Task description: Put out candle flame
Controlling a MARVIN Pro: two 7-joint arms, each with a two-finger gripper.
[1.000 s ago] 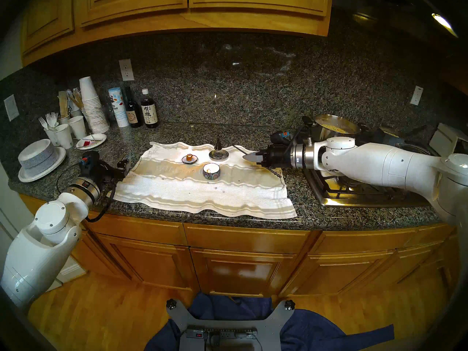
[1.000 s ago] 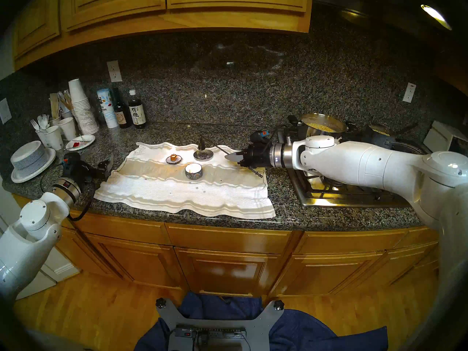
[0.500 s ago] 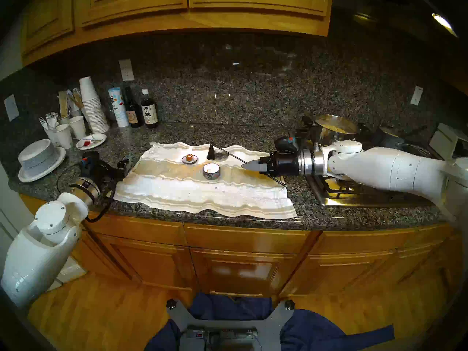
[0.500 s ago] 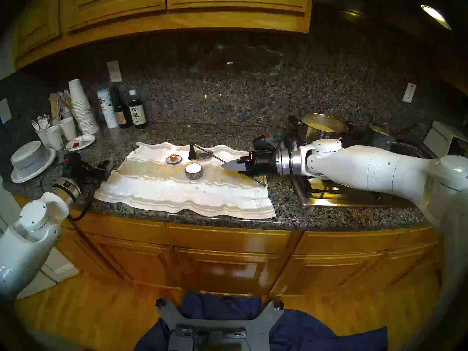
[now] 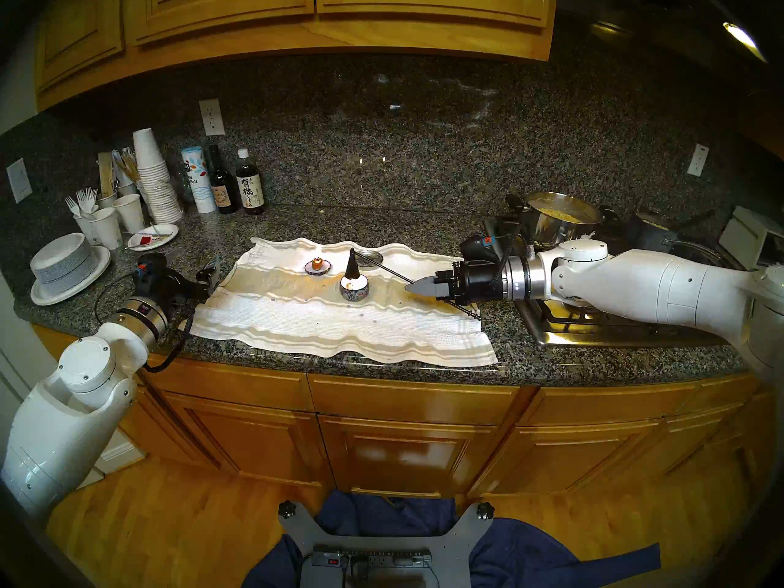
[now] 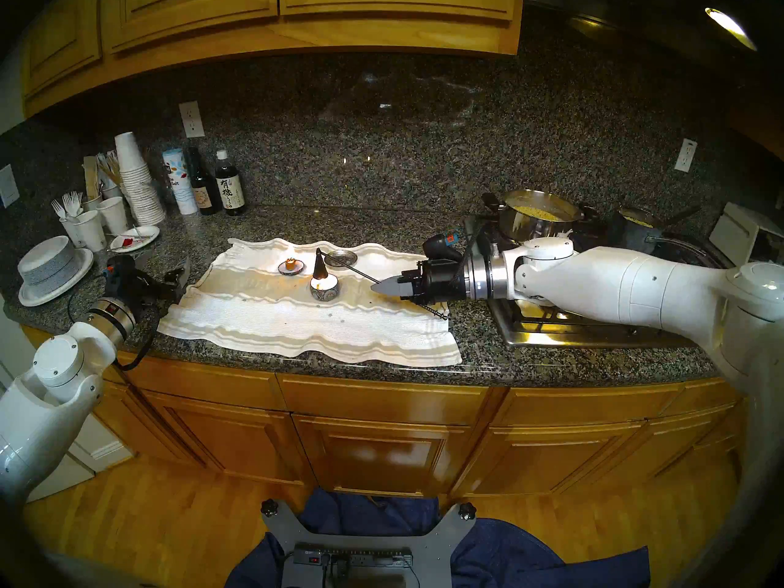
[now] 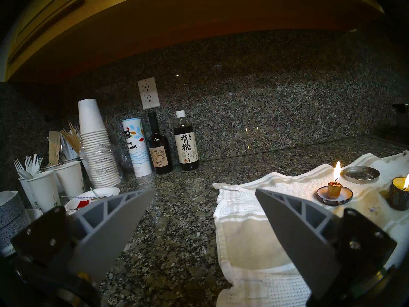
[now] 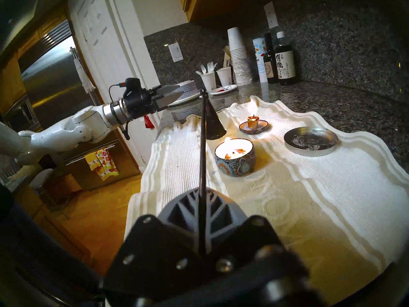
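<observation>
A lit candle in a patterned tin stands on a white towel. A small orange candle on a dish burns behind it to the left. My right gripper is shut on the thin rod of a black cone snuffer. The cone hangs just above the tin's back-left rim. In the right wrist view the cone is beside the tin candle, whose flame still shows. My left gripper is open and empty at the towel's left edge.
A round metal dish lies behind the candles. Bottles, a salt tube, stacked paper cups and plates fill the back left. A pot stands on the stove at the right.
My right gripper has carried the snuffer from over the metal dish forward and left, so the cone now hangs at the tin candle. The left arm has not moved.
</observation>
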